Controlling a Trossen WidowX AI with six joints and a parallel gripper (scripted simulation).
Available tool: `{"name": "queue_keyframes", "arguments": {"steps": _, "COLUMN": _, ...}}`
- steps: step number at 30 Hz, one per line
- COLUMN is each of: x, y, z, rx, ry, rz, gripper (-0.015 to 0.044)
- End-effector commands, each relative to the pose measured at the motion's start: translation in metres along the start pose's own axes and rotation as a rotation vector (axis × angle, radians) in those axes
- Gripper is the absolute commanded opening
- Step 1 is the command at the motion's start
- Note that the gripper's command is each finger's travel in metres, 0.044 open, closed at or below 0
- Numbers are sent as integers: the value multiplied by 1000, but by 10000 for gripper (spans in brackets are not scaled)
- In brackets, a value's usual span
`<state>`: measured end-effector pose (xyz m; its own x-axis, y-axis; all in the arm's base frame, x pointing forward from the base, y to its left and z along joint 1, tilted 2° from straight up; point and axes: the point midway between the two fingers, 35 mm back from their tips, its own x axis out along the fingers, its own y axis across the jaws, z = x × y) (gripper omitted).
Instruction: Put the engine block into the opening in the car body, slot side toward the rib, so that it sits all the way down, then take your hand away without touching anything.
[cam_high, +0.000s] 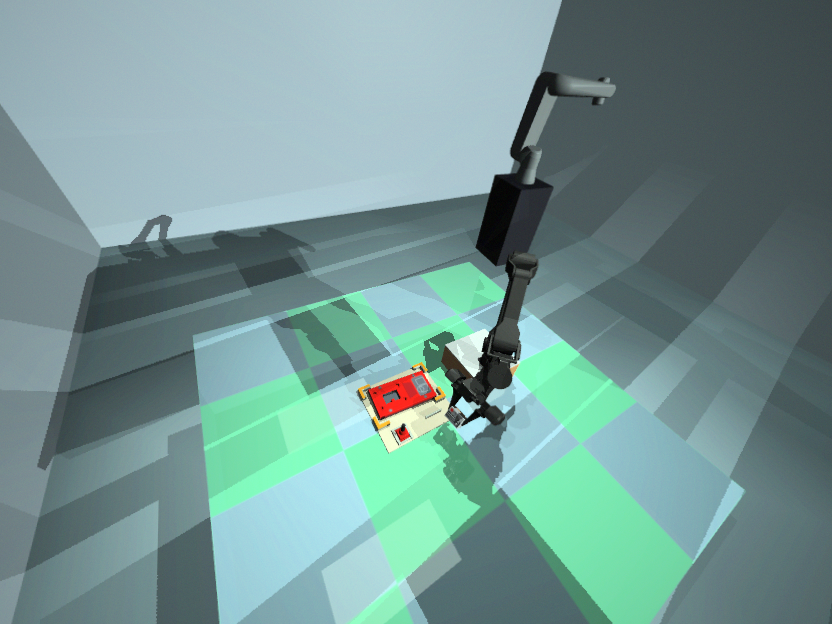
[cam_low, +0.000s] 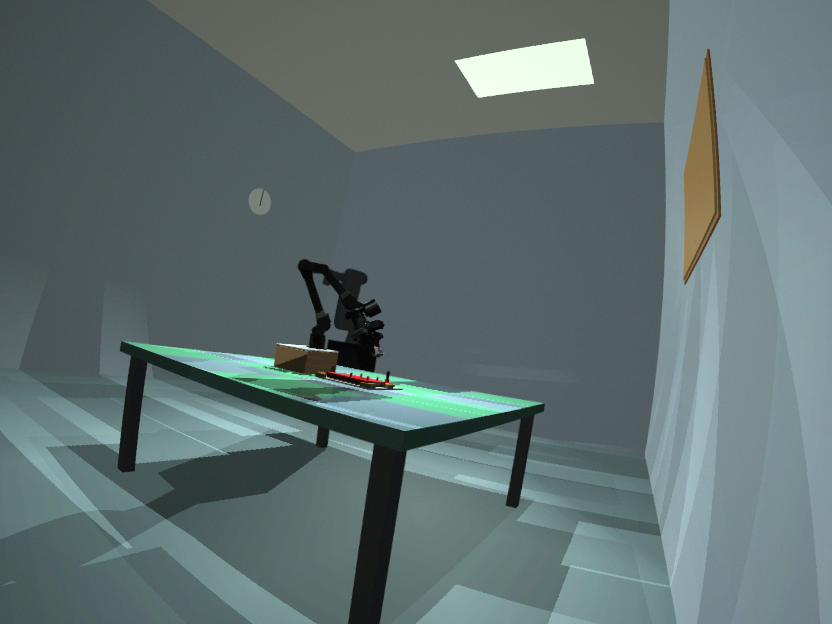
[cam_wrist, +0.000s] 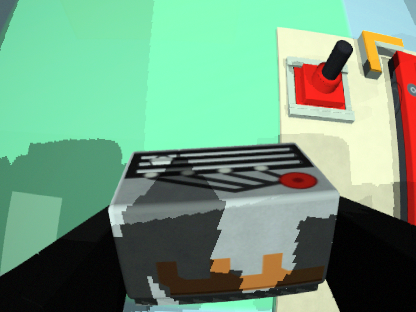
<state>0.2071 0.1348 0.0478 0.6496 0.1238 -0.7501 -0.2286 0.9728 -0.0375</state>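
Observation:
My gripper (cam_high: 455, 417) (cam_wrist: 220, 211) is shut on the grey engine block (cam_wrist: 260, 220). In the wrist view the block's striped top with a red disc faces up, and its side shows orange marks. It hangs in the air by the cream board's right edge in the top view, beside the car body and not over it. The red car body (cam_high: 410, 401) (cam_low: 354, 380) (cam_wrist: 408, 130) lies flat on the board (cam_high: 391, 444) (cam_wrist: 370, 155); its opening (cam_high: 391, 396) shows dark grey in the top view. The rib and the block's slot side cannot be made out.
A red base with an upright black lever (cam_high: 402, 433) (cam_wrist: 337, 60) stands on the board. Orange corner brackets (cam_high: 381, 423) (cam_wrist: 372, 57) surround the car body. A brown box with a white top (cam_high: 468, 347) (cam_low: 288, 356) stands near the arm. A slim grey bar (cam_high: 432, 411) lies on the board.

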Motion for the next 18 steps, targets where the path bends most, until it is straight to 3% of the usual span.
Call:
{"name": "queue_keyframes", "arguments": {"steps": 1, "x": 0, "y": -1, "z": -1, "rx": 7, "ry": -17, "rz": -1, "gripper": 0}}
{"name": "queue_keyframes", "arguments": {"steps": 18, "x": 17, "y": 0, "z": -20, "rx": 7, "ry": -155, "rz": -2, "gripper": 0}}
